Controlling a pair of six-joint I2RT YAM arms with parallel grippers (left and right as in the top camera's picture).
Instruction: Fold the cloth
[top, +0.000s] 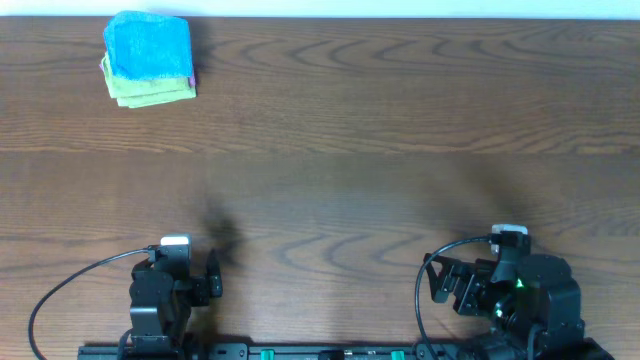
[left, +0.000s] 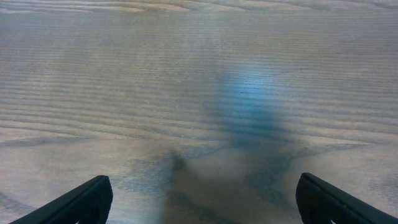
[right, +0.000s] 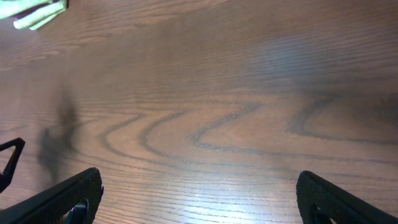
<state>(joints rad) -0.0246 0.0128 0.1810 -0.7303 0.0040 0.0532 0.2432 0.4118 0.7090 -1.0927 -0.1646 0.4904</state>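
Now, step in hand: folding is judged done. If a fold is found slack, the cloth (top: 148, 45) should be approached from above and pinched at one edge only, so the lime-green cloth (top: 150, 93) beneath is not dragged.
Left gripper (left: 204, 190): spread wide, nothing held, by the near edge of the tabletop (top: 400, 120).
Right gripper (right: 199, 186): likewise released and empty, by the near edge.
Cloth, place: far left corner, well apart from both arms.
Cloth, look: sky-blue, nubby, squared into a compact pad on the green one; its layers perhaps several, not countable from overhead.
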